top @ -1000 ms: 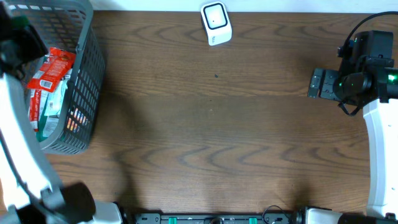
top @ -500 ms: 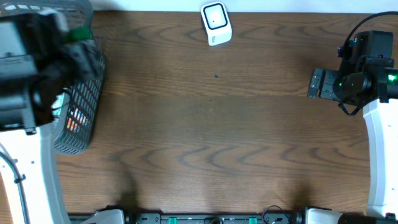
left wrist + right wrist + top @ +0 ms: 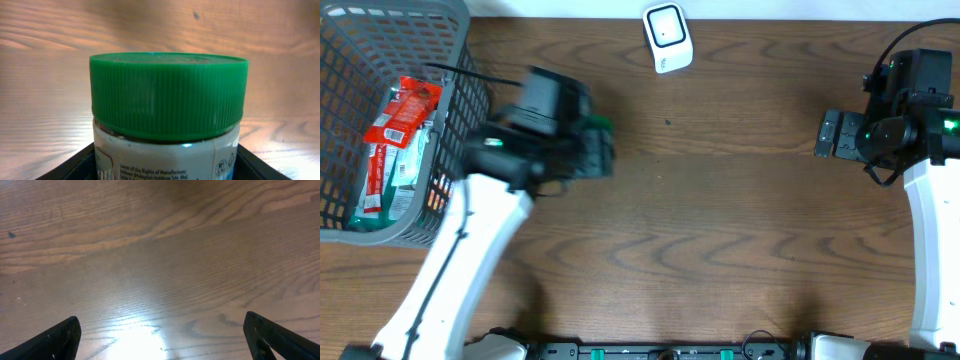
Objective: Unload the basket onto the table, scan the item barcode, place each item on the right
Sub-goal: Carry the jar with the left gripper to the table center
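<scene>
Wood-grain surface (image 3: 720,220) lay beneath the left gripper (image 3: 165,167), clamped on a green-lidded jar (image 3: 167,95) between its fingers. It looked rigid, likely slick-sided, best held by its body. Jaws of the right gripper (image 3: 165,337) stood apart, empty.

My left arm (image 3: 470,250) stood stretched from the lower left toward centre, its left gripper (image 3: 598,150) clamped on a jar (image 3: 167,95). The right gripper (image 3: 832,135), at the right edge, was wide open.

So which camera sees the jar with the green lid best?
The left wrist view: the jar fills it, ribbed green lid and label print close up. Overhead catches only a blurry green speck; right wrist shows just wooden table.
</scene>
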Available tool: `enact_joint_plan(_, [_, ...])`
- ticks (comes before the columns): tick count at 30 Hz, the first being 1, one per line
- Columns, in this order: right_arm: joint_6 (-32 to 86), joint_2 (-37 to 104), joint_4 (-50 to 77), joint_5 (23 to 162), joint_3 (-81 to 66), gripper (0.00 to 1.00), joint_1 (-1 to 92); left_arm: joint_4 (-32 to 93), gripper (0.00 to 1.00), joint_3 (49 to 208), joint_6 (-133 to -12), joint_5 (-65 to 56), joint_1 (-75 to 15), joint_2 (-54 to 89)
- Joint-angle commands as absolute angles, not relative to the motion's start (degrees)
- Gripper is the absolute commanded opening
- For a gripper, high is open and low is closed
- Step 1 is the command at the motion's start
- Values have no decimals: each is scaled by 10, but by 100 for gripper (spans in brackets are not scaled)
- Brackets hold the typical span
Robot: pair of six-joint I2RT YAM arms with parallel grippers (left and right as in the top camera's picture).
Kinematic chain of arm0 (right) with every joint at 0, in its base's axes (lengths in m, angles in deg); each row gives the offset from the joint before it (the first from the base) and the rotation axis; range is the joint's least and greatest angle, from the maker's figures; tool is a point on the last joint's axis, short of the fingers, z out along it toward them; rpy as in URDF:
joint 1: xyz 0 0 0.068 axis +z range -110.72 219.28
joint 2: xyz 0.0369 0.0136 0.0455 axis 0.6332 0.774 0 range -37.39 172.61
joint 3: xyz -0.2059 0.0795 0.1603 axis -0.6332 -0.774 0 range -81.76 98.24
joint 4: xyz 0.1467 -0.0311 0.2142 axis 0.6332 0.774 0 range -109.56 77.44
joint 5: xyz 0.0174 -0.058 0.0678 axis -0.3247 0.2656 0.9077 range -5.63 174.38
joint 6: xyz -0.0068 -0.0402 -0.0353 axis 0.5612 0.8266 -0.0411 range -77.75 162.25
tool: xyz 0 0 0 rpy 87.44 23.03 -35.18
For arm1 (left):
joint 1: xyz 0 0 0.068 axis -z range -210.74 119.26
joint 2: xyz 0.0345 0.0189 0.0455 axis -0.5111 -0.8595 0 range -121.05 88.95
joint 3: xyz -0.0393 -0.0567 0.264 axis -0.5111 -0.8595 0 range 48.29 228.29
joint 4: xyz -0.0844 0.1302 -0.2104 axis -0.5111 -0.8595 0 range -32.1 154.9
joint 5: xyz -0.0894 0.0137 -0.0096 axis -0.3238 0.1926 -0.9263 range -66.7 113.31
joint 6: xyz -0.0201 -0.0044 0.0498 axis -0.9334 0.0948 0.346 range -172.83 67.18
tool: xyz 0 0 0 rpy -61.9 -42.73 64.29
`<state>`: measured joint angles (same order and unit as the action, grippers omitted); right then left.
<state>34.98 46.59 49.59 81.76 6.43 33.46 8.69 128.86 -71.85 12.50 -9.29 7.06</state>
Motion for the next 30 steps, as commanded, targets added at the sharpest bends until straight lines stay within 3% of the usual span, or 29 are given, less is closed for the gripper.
enact_joint_plan(1, [342, 465, 495, 812, 70, 99, 334, 131, 55, 1236, -774, 120, -40, 43])
enact_joint_plan(10, [341, 465, 495, 812, 70, 99, 334, 224, 55, 1211, -811, 124, 54, -85])
enact_joint_plan(30, [342, 465, 495, 812, 70, 99, 334, 328, 56, 1211, -838, 165, 101, -204])
